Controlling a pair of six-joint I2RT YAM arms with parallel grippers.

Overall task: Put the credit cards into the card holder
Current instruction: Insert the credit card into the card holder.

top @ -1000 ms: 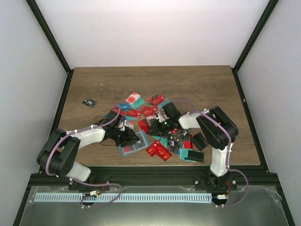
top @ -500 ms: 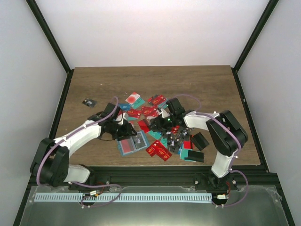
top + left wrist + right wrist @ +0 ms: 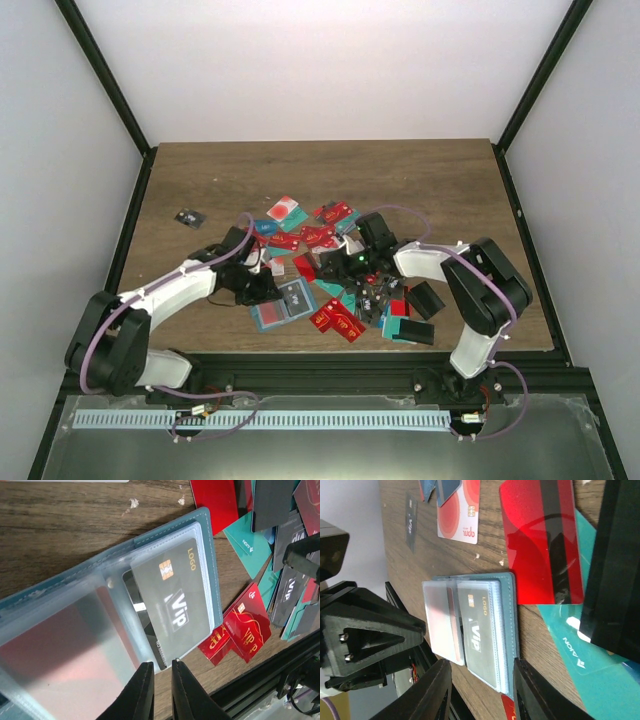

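Observation:
The teal card holder lies open on the wood, its clear sleeves showing a grey VIP card. My left gripper sits at its upper left edge. In the left wrist view the left gripper is at the sleeve's edge, its jaws a narrow slit apart with only wood showing between them. My right gripper hovers right of the holder. The right gripper is open and empty, and the card holder shows between its fingers. Red credit cards lie scattered around.
A red card and a teal card lie beside the holder, and a white card with a red blot lies farther off. Black cases stand at the right. A small dark card lies alone far left.
My left gripper has risen a little at the holder's upper left edge, and its jaws have closed to a slit. The right gripper's jaws have widened a little.

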